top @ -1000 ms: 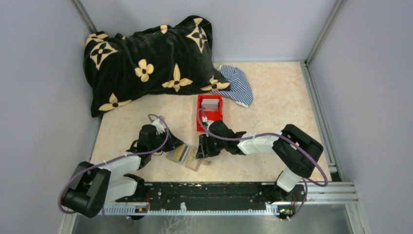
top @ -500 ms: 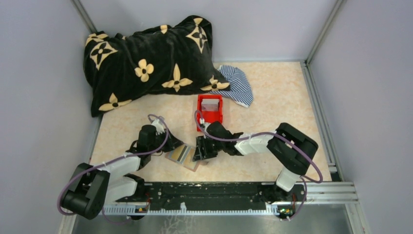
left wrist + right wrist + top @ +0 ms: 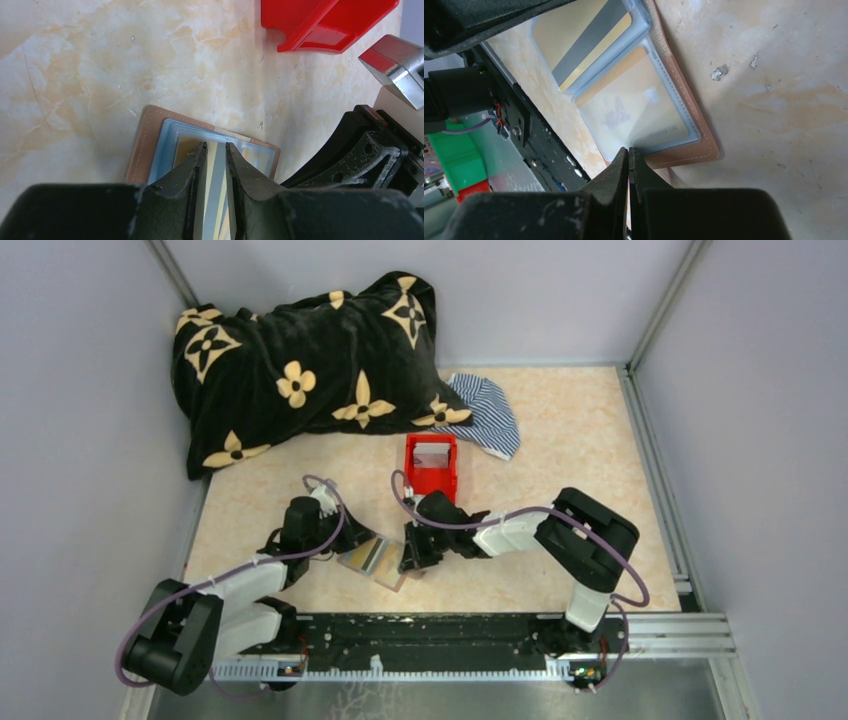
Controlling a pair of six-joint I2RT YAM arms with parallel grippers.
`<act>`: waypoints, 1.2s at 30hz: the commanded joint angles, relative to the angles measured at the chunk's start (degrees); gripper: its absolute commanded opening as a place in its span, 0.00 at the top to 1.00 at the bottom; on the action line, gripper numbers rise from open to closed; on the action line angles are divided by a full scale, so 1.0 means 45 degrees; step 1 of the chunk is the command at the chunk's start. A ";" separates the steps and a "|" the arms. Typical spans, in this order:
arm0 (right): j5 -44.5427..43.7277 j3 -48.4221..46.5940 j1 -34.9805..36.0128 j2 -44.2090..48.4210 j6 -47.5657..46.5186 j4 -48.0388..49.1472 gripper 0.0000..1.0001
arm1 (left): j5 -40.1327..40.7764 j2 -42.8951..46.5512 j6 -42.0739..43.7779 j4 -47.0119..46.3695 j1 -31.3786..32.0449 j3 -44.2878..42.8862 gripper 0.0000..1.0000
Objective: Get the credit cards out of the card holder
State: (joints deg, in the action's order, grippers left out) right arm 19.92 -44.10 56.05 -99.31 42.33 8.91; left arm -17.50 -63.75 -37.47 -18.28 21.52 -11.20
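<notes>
Plain grey walls (image 3: 90,490) enclose the marbled beige bench (image 3: 580,440) on three sides, metal posts (image 3: 660,302) at the far corners. A black flowered blanket (image 3: 300,360) lies upper left, a striped cloth (image 3: 490,415) just beside it.

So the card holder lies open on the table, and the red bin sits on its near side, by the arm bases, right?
No. The red bin sits on the card holder's far side, away from the arm bases, as the top external view shows. The holder does lie open on the table.

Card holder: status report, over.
Left gripper jaws slightly apart over card holder. Right gripper jaws shut at its pocket edge. Credit cards in pockets. Nothing blocking.
</notes>
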 commanded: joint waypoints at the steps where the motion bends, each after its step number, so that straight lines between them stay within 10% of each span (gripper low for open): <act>1: -0.1115 0.0206 -0.0544 -0.0578 -0.0461 -0.0715 1.00 | -0.0034 0.0260 -0.0092 0.1060 0.0171 0.0347 0.73; 21: -0.1106 -0.0513 -0.1479 0.0059 -0.1592 -0.1201 0.96 | 0.3010 0.2227 -0.1403 0.2589 0.3504 -0.0272 0.74; 27: -0.2645 -0.1374 -0.0294 0.1630 -0.2650 -0.2650 0.81 | 0.3387 0.2248 -0.0323 0.4115 0.2902 -0.2543 0.73; 36: -0.3356 -0.3054 0.0502 0.0497 -0.3084 -0.3299 1.00 | 0.1700 -0.1012 0.0190 0.4270 -0.0400 -0.5504 0.70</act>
State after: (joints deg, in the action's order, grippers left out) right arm 8.56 -52.64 59.53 -94.72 31.51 -3.60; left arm -5.52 -63.00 -38.52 -1.04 23.40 -31.88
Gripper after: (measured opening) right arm 0.006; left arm 0.300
